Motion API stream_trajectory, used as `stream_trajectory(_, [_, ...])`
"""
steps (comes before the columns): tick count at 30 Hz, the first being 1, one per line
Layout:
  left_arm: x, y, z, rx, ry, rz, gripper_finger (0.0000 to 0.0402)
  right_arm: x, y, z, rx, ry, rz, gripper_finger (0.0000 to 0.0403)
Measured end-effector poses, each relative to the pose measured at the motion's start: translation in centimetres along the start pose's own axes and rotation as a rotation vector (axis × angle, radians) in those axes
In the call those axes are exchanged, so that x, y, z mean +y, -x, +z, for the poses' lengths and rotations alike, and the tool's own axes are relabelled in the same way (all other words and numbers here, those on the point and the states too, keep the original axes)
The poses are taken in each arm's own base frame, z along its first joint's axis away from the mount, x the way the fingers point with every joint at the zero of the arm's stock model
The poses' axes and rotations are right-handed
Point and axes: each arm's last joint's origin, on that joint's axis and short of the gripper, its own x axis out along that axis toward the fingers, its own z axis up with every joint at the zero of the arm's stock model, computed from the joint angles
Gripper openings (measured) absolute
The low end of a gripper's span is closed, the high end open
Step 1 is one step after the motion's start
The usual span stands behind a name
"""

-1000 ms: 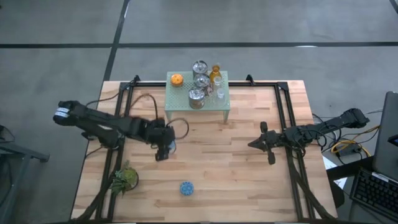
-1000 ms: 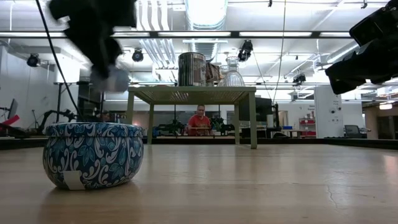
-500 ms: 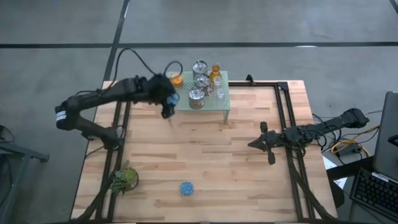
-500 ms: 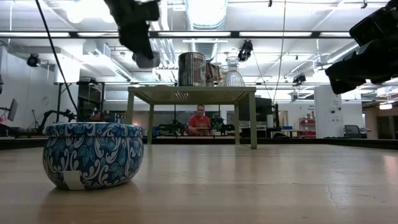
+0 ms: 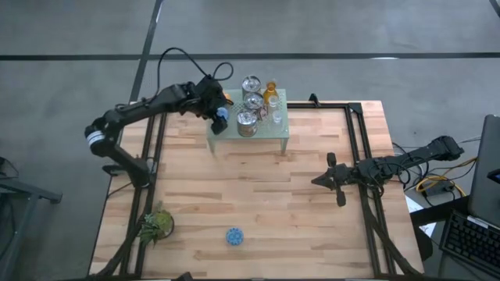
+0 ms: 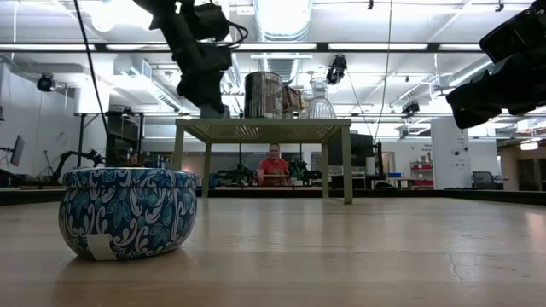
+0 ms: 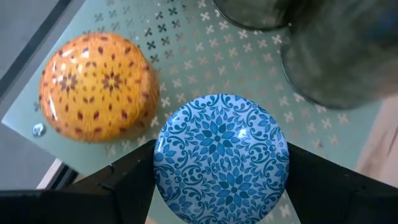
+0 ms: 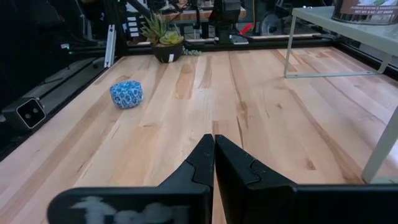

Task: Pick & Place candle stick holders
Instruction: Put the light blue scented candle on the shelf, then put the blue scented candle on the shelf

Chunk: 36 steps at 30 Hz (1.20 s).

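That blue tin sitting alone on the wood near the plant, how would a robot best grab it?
Probably from straight above, fingers closing on opposite sides of the blue tin's round wall. It stands upright, low and wide, with bare table all round; the plant stands well apart.

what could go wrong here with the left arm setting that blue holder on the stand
The left gripper, holding the blue holder, hovers near the stand's corner, so a release too far out could tip it off the edge. The orange holder sits right beside it and the silvery holders crowd the other side; the fingers may nudge one when opening. The right gripper waits far off, shut.
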Motion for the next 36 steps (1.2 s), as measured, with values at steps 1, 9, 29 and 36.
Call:
stream_trajectory(1, [0.1,-0.2,0.2,0.001,0.001,0.005,0.0303,0.0,0.0,0.0,0.0,0.0,0.0,0.0008])
stream_trajectory(9, [0.2,-1.2,0.7,0.024,0.014,0.04,0.0308,0.0,0.0,0.0,0.0,-0.002,0.0,0.0008])
stream_trajectory(29, [-0.1,3.8,0.7,-0.089,0.039,0.019,0.0369,0.0,0.0,0.0,0.001,-0.009,0.0,0.0008])
stream_trajectory(36, [-4.9,6.3,-1.8,-0.119,-0.102,-0.179,0.0369,0.0,0.0,0.0,0.001,-0.009,0.0,0.0008])
